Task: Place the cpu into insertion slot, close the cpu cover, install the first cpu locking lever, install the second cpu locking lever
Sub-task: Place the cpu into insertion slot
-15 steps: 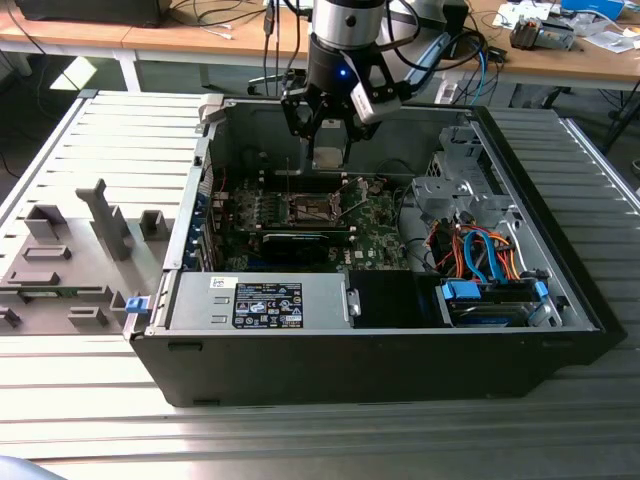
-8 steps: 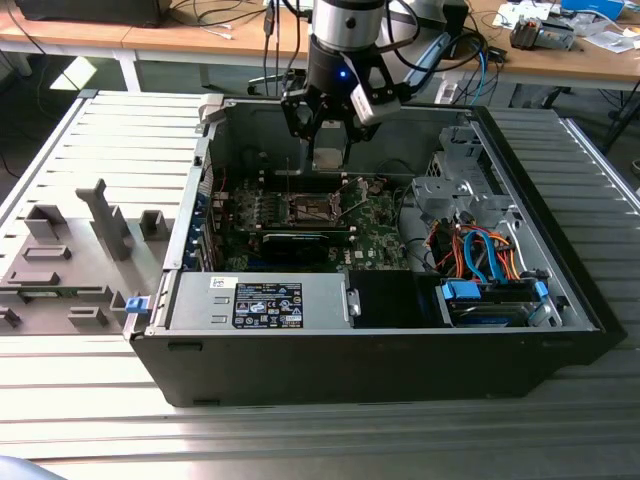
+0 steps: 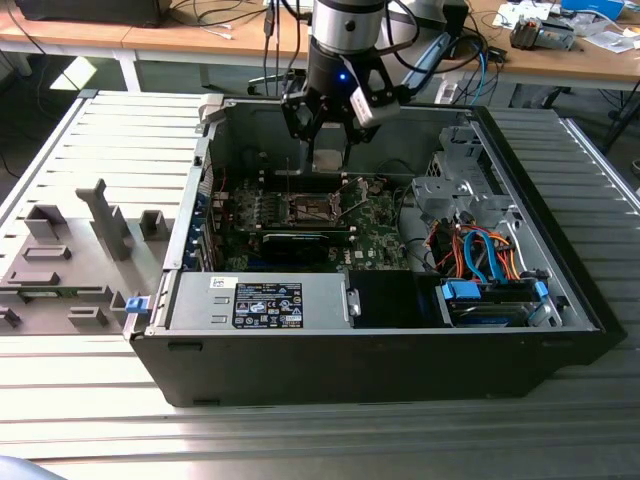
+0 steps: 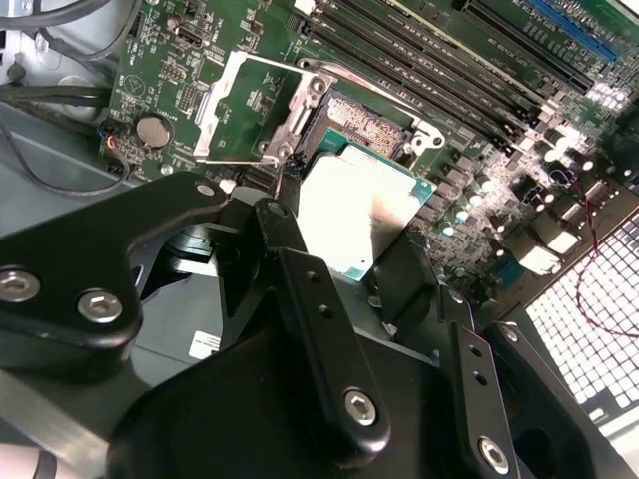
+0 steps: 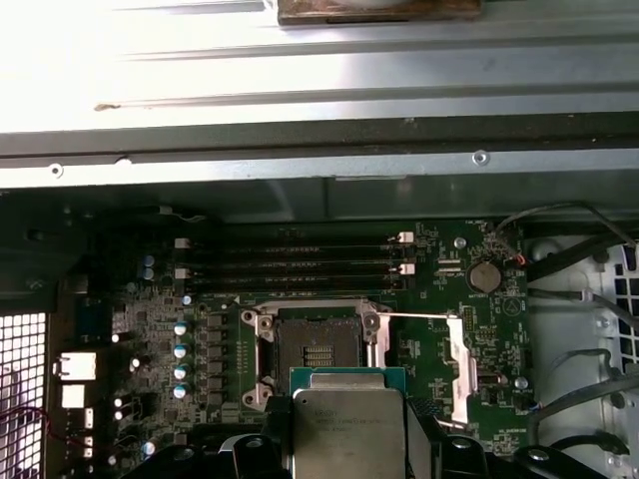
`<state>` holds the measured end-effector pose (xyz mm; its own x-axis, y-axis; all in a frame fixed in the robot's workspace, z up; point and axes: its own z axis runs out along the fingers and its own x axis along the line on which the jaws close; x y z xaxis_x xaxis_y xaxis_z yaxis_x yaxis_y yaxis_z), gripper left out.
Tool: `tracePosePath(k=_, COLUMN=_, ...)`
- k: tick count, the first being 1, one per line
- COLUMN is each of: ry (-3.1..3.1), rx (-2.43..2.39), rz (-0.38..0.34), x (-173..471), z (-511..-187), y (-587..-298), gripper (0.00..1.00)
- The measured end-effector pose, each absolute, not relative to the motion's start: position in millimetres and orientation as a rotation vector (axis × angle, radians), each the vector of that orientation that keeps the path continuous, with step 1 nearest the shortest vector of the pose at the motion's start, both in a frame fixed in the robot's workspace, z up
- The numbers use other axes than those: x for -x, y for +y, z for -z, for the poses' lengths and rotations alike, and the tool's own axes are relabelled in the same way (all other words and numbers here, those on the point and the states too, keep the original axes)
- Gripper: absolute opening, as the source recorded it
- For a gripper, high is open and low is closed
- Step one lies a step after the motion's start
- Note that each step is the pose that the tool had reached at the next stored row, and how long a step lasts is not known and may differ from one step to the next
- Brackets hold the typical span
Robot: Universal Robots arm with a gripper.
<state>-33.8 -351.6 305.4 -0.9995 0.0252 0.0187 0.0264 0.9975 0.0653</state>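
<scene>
My gripper [image 3: 329, 150] hangs inside the open computer case, shut on the cpu [image 3: 329, 161]. The cpu [image 4: 364, 215] is a flat square chip with a silvery top, held level by its edges between black fingers [image 4: 285, 239]. It is in the air, a little off to one side of the insertion slot [image 5: 317, 349]. The slot [image 4: 367, 120] lies bare, its dark contact field ringed by a metal frame. The cpu cover [image 5: 461, 364] is swung open beside the slot and also shows as a windowed plate [image 4: 245, 105]. A thin locking lever [image 5: 419, 316] stands raised on the slot's side away from the cover.
Long memory slots [image 5: 300, 264] run beside the socket. A long black card [image 3: 300, 240] crosses the motherboard. The power supply [image 3: 260, 300], a drive cage with coloured cables [image 3: 480, 250] and the case walls [image 3: 210, 150] close in the board. A grey fixture [image 3: 70, 260] lies outside, at the exterior view's left.
</scene>
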Motion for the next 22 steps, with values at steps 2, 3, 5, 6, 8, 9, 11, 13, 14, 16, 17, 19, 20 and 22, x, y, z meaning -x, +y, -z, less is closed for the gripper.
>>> tracePosePath(k=2, ry=-3.122, rx=0.04, rz=0.102, x=33.8, z=-304.7, y=-351.6, gripper=0.54)
tracePosePath(k=3, ry=-3.122, rx=0.04, rz=0.102, x=33.8, z=-304.5, y=-351.6, gripper=0.54)
tracePosePath(k=5, ry=-3.122, rx=0.04, rz=0.102, x=33.9, z=-304.2, y=-351.6, gripper=0.54)
tracePosePath(k=6, ry=-3.122, rx=0.04, rz=0.102, x=33.9, z=-304.1, y=-351.6, gripper=0.54)
tracePosePath(k=8, ry=-3.122, rx=0.04, rz=0.102, x=33.9, z=-304.0, y=-351.6, gripper=0.54)
tracePosePath(k=9, ry=-3.122, rx=0.04, rz=0.102, x=33.9, z=-304.0, y=-351.6, gripper=0.54)
tracePosePath(k=11, ry=-3.122, rx=0.04, rz=0.102, x=33.8, z=-304.0, y=-351.6, gripper=0.54)
tracePosePath(k=13, ry=-3.122, rx=0.042, rz=0.102, x=33.8, z=-304.0, y=-351.6, gripper=0.54)
tracePosePath(k=14, ry=-3.122, rx=0.043, rz=0.102, x=33.8, z=-303.9, y=-351.6, gripper=0.54)
tracePosePath(k=16, ry=-3.122, rx=0.043, rz=0.102, x=33.9, z=-303.9, y=-351.6, gripper=0.54)
tracePosePath(k=17, ry=-3.122, rx=0.043, rz=0.102, x=33.9, z=-303.9, y=-351.6, gripper=0.54)
tracePosePath(k=19, ry=-3.122, rx=0.044, rz=0.102, x=33.9, z=-303.9, y=-351.6, gripper=0.54)
tracePosePath(k=20, ry=-3.122, rx=0.044, rz=0.102, x=33.9, z=-303.9, y=-351.6, gripper=0.54)
tracePosePath(k=22, ry=-3.122, rx=0.048, rz=0.102, x=33.8, z=-303.9, y=-351.6, gripper=0.54)
